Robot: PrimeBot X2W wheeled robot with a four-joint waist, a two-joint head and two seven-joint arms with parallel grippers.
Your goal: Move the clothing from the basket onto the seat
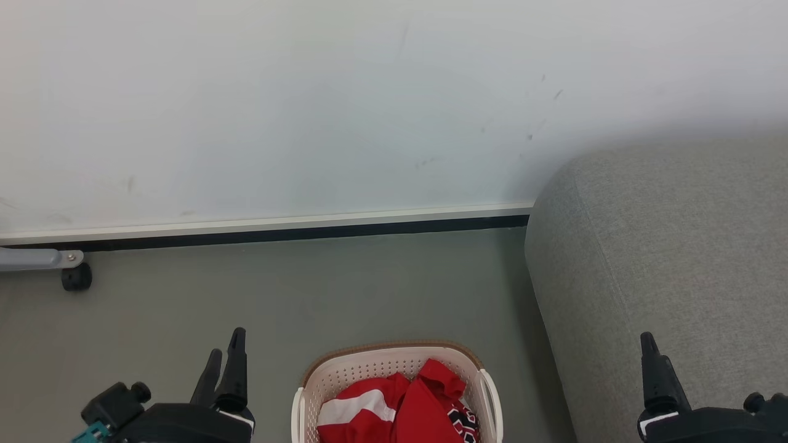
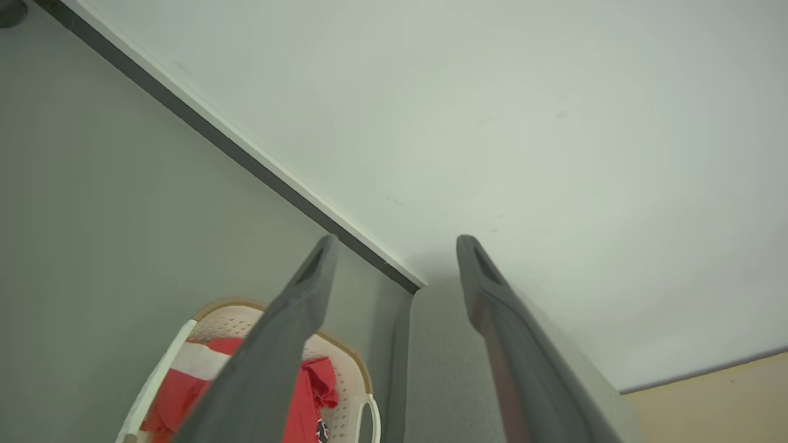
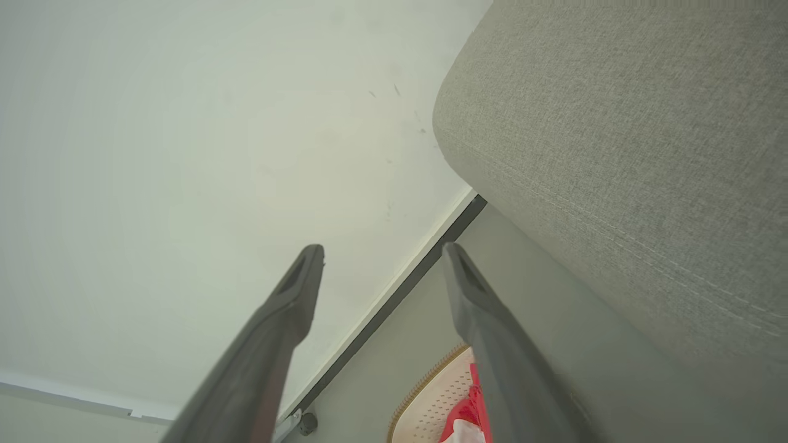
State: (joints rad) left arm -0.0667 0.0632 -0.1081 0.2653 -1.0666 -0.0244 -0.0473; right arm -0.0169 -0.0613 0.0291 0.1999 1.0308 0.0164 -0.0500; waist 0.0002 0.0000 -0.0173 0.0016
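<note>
left hand (image 1: 226, 343) and right hand (image 1: 647, 339): both stand wide open, fingers spread well apart, nothing gripped and nothing between them. the left hand hangs over the floor to the left of the basket. the right hand shows against the seat in the head view, on the basket's right.

wall (image 1: 308, 111): pale, lightly scuffed, ending in a white strip over a dark baseboard (image 1: 277, 229).

floor (image 1: 308, 289): plain grey-green.

seat (image 1: 665, 258): light grey woven fabric, rounded corner, standing on the floor against the wall at the right.

basket (image 1: 369, 369): cream, perforated wall, brown rim, white side handles. it stands on the floor between the two hands, near the seat's edge with a strip of floor between them.

clothing (image 1: 400, 412): red, crumpled, lying inside the basket. a white stripe shows at its left and black white-edged markings at its right. none of it lies on the seat.

caster (image 1: 76, 277): small, black, under a grey bar at the far left by the baseboard.
</note>
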